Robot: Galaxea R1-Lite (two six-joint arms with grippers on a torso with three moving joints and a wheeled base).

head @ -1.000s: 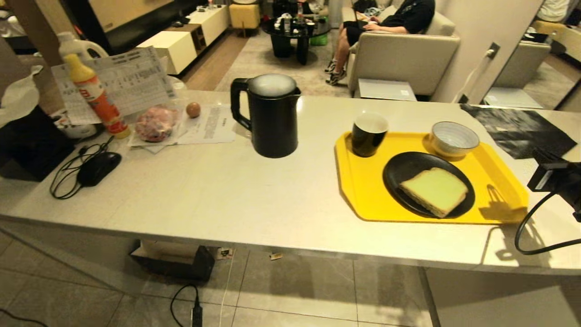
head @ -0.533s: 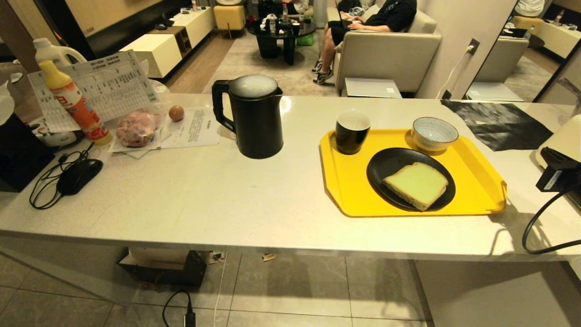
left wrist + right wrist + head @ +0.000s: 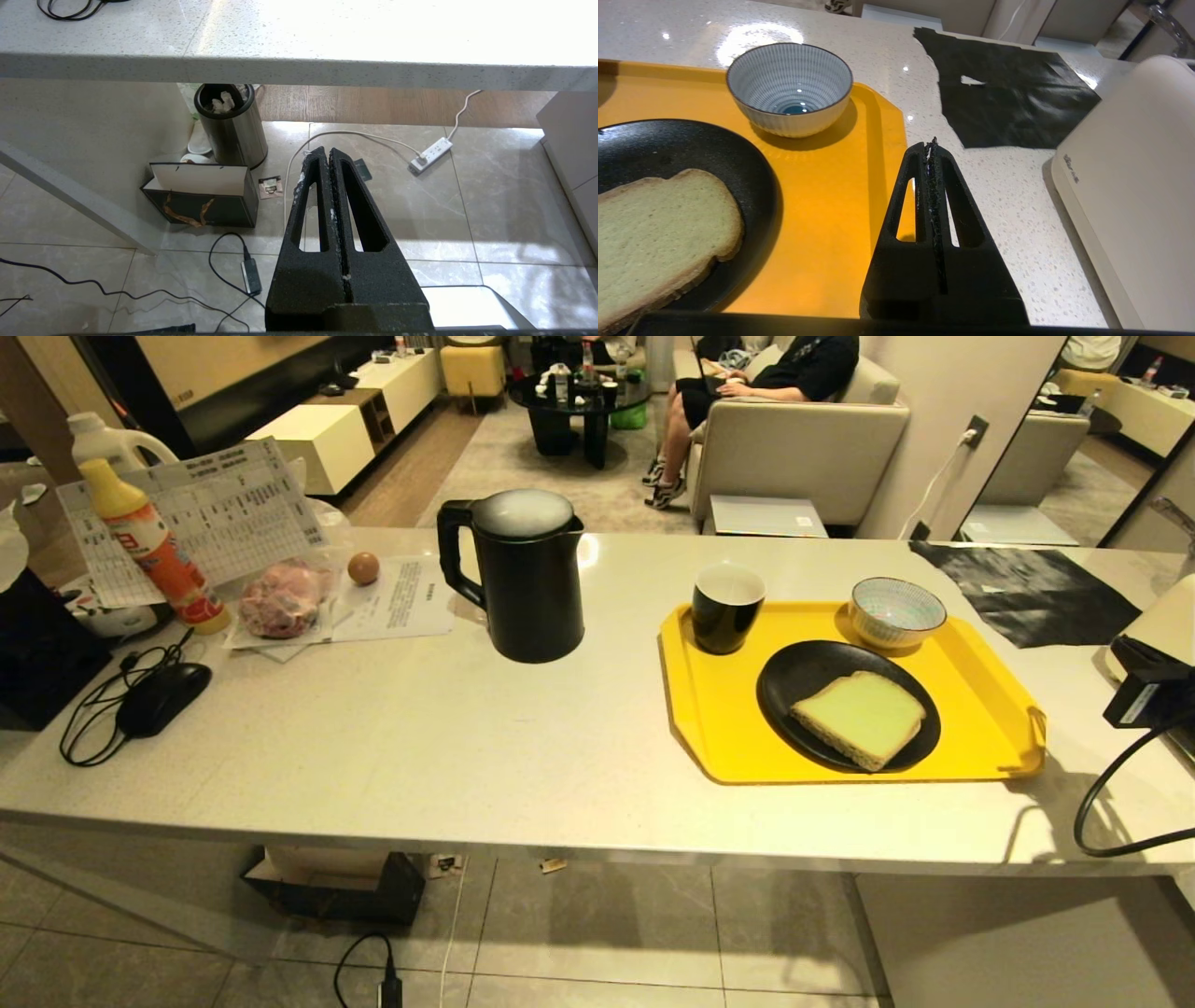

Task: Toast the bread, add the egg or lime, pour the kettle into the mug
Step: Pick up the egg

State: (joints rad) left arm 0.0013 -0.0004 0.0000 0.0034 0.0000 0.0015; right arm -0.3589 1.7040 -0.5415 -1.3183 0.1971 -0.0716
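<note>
**Both grippers clenched and empty; food and drink things untouched on the surface**

Nearest, in front of the pale stone surface [image 3: 448, 756] and higher than its top, the left gripper [image 3: 330, 151] hangs over the tiled floor with its fingers pressed together and nothing between them. A paper bag [image 3: 201, 196] and a metal bin [image 3: 231, 123] stand on the floor beneath the surface.

The right gripper [image 3: 932, 144] is also clenched and empty. It hangs well above the surface, just to the right of the yellow tray [image 3: 719, 728], with a cream appliance [image 3: 1134, 177] just beside it, probably the toaster, though only one flank shows.

On the tray, a black plate [image 3: 794, 686] carries the bread [image 3: 861, 717], lying flat with its pale green face up. Behind the plate stand the mug [image 3: 726, 607], at the tray's back left corner, and a striped bowl [image 3: 896, 612], at the back right. Both are upright.

Left of the tray, well apart from it, the kettle [image 3: 527, 579] stands upright near the middle of the surface, lid on, handle turned to the left.

Further left and back, the egg [image 3: 363, 567] rests on a sheet of paper [image 3: 397, 602], beside a bag of meat [image 3: 280, 597]. A computer mouse [image 3: 161, 697] lies near the left end.

Beyond the surface, a person [image 3: 775, 373] sits on a sofa.
</note>
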